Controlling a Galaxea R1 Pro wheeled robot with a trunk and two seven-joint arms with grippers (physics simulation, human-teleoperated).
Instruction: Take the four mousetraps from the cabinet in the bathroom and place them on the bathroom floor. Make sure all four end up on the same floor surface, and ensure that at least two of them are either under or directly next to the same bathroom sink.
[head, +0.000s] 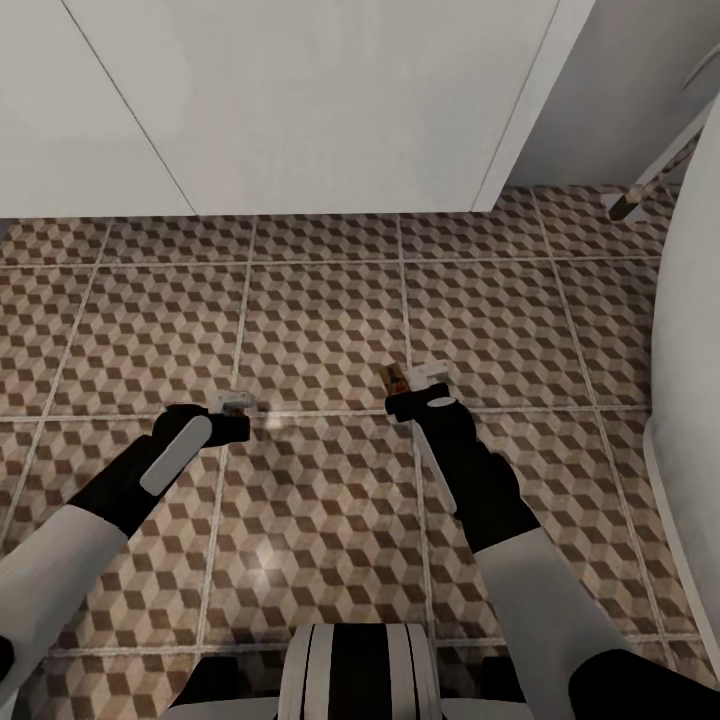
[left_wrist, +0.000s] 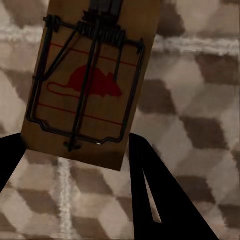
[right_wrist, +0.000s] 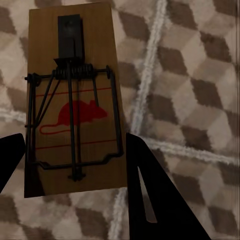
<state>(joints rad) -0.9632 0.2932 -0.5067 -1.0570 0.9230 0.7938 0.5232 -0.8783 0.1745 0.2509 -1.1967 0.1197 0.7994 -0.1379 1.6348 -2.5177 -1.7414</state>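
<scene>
Both arms hang over the bathroom floor (head: 320, 330), facing a white unit (head: 300, 100) whose top is cut off, so no basin can be confirmed. The left gripper (left_wrist: 75, 155) pinches one mousetrap (left_wrist: 90, 85); the right gripper (right_wrist: 75, 165) pinches another (right_wrist: 75, 100). Each trap's long axis runs straight out from its fingers (tiles lie beyond). Height above the floor is unclear.

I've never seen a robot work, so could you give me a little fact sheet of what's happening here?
Setting: bathroom floor, cube-patterned tiles, white vanity ahead
Left end effector: shut on a mousetrap, above the tiles
Right end effector: shut on a second mousetrap, also above the tiles
Trap look: tan wood, black wire spring, red mouse print
Traps lying on floor in sight: none
</scene>
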